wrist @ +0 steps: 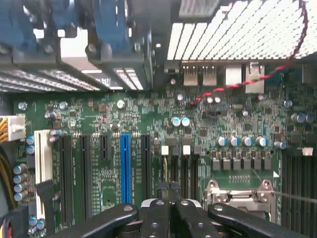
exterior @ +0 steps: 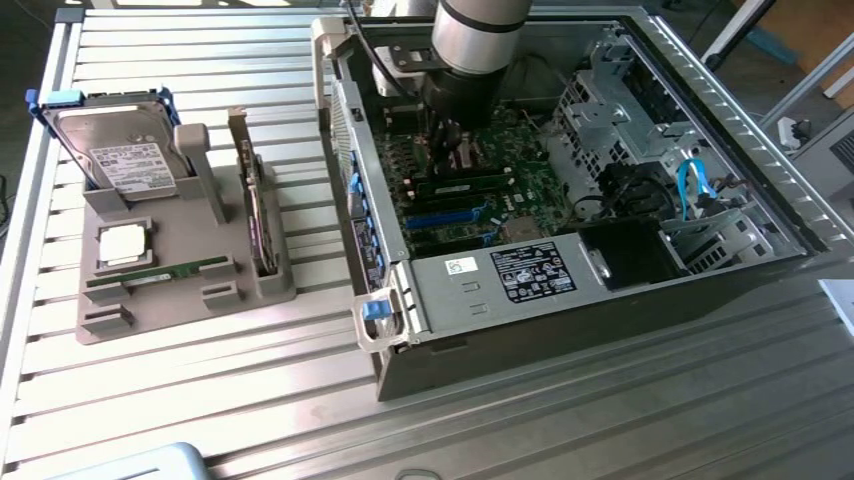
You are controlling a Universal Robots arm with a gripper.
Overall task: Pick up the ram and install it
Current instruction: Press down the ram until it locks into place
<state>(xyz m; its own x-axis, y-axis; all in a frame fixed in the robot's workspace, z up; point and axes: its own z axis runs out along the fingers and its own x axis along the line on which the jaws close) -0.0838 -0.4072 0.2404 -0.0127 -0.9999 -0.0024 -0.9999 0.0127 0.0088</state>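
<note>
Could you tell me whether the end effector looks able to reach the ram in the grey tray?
Probably yes: the ram lies uncovered in the tray, but the end effector sits inside the computer case, whose wall stands between.

Parts tray (exterior: 174, 285) at exterior view's left, computer case (exterior: 561, 300) right

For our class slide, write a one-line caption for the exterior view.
Arm's shut gripper lowered onto the motherboard inside the open computer case; a ram lies in the tray beside it.

Green motherboard (wrist: 237, 124) with one bright blue slot (wrist: 125, 168) among black ones; grey parts tray (exterior: 160, 290) holding a green ram (exterior: 158, 275) stick; ribbed silver bench (exterior: 534, 410).
</note>
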